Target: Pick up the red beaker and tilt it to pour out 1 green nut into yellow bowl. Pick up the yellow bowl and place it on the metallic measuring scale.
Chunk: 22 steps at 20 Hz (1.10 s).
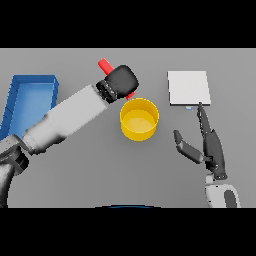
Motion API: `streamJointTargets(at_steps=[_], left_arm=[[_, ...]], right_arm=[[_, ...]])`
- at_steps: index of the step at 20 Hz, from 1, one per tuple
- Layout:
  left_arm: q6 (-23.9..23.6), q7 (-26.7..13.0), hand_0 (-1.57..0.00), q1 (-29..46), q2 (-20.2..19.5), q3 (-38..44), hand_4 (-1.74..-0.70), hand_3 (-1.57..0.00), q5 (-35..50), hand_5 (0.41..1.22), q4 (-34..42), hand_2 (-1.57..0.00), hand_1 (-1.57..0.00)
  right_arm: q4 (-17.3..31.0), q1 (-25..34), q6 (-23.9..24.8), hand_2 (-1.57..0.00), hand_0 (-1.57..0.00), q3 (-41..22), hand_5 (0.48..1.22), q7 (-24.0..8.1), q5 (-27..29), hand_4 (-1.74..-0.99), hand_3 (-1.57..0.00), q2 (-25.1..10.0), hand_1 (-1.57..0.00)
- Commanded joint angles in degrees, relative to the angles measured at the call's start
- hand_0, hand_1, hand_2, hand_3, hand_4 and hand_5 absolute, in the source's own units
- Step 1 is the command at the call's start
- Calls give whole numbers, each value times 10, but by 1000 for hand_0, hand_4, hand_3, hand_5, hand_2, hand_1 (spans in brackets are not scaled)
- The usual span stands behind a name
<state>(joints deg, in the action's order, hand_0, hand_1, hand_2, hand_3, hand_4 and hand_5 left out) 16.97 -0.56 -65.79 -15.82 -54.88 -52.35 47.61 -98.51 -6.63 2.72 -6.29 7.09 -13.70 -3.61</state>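
Note:
My left hand (122,81) is shut on the red beaker (105,65), which is tilted, its upper end pointing up-left and its lower end (131,95) showing just over the far rim of the yellow bowl (139,119). The hand hides most of the beaker. The bowl stands at the table's middle; I see no green nut. The metallic measuring scale (188,87) is a pale square plate at the back right. My right hand (212,147) is open, fingers straight, right of the bowl and just in front of the scale, its fingertips near the scale's front edge.
A blue tray (30,97) stands at the far left, beside my left forearm. The grey table (100,170) spreads around the bowl.

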Motion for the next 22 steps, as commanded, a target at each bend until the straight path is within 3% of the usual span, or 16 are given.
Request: streamJointTargets(at_steps=[1, 6, 10, 18, 22], left_arm=[[8, -9, -1571, -10, 3, -16, -1725, -1571, -12, 1219, -4, -1571, -1571], [-2, 28, -1571, -46, 12, -88, -1735, -1571, -50, 1220, -32, -1571, -1571], [-10, 34, -1571, -81, 20, -150, -1735, -1571, -90, 1221, -50, -1571, -1571], [-19, 43, -1571, -125, 57, -232, -1725, -1571, -124, 1221, -83, -1571, -1571], [-32, 71, -1571, -160, 54, -256, -1721, -1571, -126, 1221, -97, -1571, -1571]], right_arm=[[1, -1, -3, 1, 1, -1, 648, 4, 2, -1193, 1, 1, 1], [-1, -1, 1, 1, 1, 1, 630, -11, -1, -1180, 1, 1, 1], [-1, 4, 2, 1, 1, -5, 625, -19, -2, -1164, 1, 8, 1], [-4, 0, 11, 1, 1, -1, 637, -13, -18, -1155, 1, -4, 1], [6, 6, 9, 1, 1, 4, 635, -11, -4, -1152, 1, 3, 1]])
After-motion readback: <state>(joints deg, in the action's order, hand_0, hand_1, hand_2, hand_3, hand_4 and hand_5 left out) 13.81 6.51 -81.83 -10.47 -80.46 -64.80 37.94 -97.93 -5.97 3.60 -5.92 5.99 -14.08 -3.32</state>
